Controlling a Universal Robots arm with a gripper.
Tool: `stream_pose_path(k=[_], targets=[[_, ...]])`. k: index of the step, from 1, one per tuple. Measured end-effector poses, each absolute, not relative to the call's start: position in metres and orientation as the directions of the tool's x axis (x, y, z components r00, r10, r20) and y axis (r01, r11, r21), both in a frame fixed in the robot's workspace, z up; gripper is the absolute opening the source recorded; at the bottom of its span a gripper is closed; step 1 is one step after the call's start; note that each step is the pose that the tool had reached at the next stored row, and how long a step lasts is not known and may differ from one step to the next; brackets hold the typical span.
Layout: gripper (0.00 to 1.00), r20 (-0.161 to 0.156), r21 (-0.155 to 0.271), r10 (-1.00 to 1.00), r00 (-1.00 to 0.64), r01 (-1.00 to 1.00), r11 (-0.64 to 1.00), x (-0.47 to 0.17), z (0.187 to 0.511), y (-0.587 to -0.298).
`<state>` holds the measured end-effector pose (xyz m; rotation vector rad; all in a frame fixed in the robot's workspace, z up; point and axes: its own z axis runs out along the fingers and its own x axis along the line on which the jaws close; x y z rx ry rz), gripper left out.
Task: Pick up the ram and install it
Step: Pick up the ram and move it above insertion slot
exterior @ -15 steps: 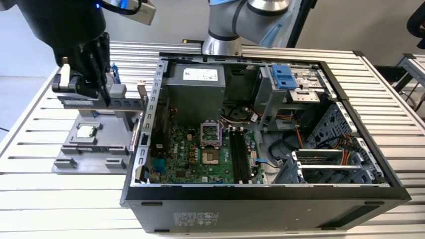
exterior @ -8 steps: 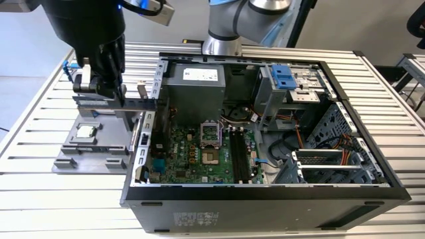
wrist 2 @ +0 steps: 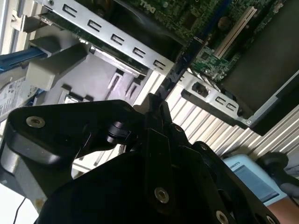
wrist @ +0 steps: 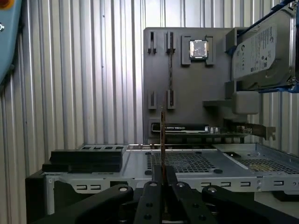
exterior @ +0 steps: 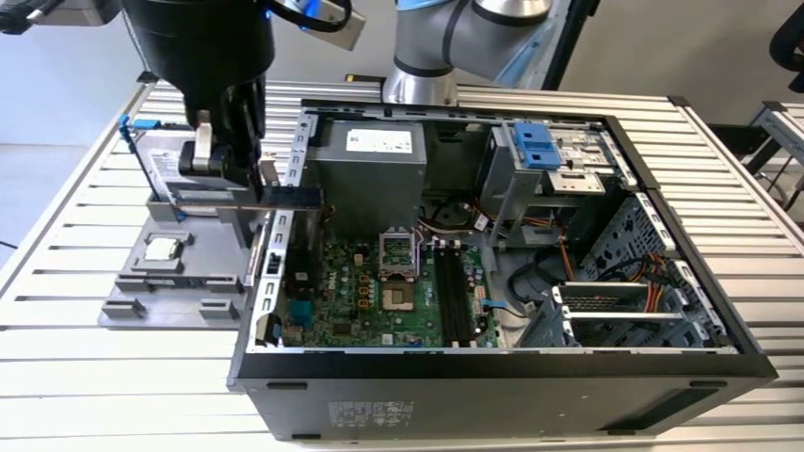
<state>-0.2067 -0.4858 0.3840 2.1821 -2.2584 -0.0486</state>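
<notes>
Ram [wrist: 162, 135] is pinched edge-on between the fingers of the gripper [wrist: 162, 176]. It is held over the wall of the open computer case [exterior: 503, 363] on the exterior view's left, just beside 1 gray parts fixture [exterior: 201, 254].

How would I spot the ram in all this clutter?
Find the open computer case; at its wall on the exterior view's left, next to the grey parts tray, hangs the black gripper. The ram is the long thin stick pinched in it, held in the air, unlike the square processor and silver hard drive resting on the tray.
</notes>
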Motion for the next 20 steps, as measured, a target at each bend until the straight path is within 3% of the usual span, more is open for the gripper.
stream_pose_path(k=[20], targets=[[0.00,-0.021,0.023,-0.999,-0.035,-0.999,0.034,-0.164,0.384,-0.486]])
